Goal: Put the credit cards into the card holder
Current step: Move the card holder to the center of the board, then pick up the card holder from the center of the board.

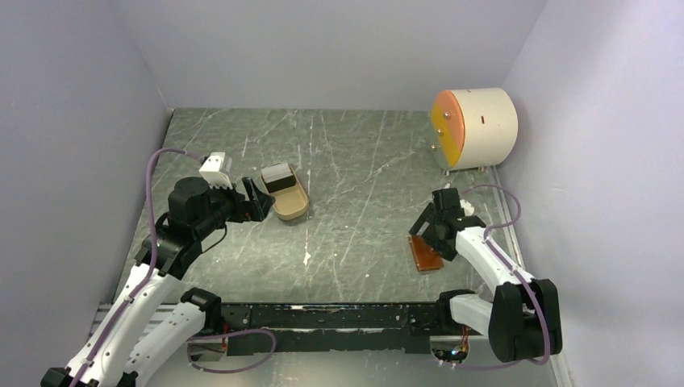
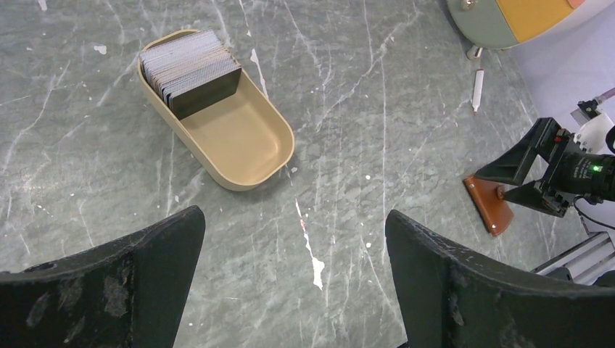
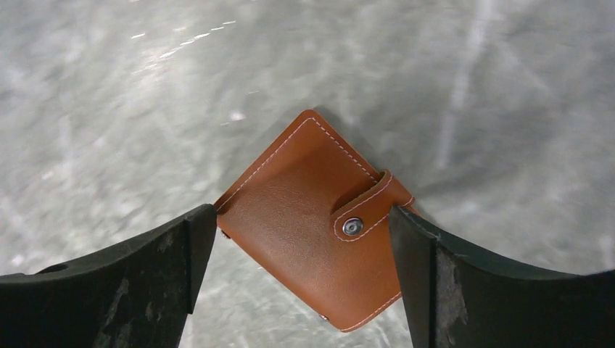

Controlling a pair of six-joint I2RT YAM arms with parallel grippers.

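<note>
The credit cards (image 1: 278, 176) (image 2: 190, 65) stand on edge as a dark and pale stack at one end of a tan oval tray (image 1: 295, 210) (image 2: 243, 138). My left gripper (image 1: 260, 198) (image 2: 294, 214) hovers just left of the tray, open, with only bare table between its fingers. The card holder (image 1: 425, 255) (image 2: 489, 206) (image 3: 304, 196), reddish-brown leather with its snap tab fastened, lies flat and closed on the table at right. My right gripper (image 1: 429, 229) (image 3: 303, 209) is low over it, open wide, its fingertips right at the holder's two opposite corners.
A white drum with an orange face (image 1: 476, 127) (image 2: 522, 14) stands at the back right. A small white stick (image 2: 477, 88) lies on the table near it. Pale walls close in the left, back and right sides. The arms' mounting rail (image 1: 323, 314) runs along the near edge.
</note>
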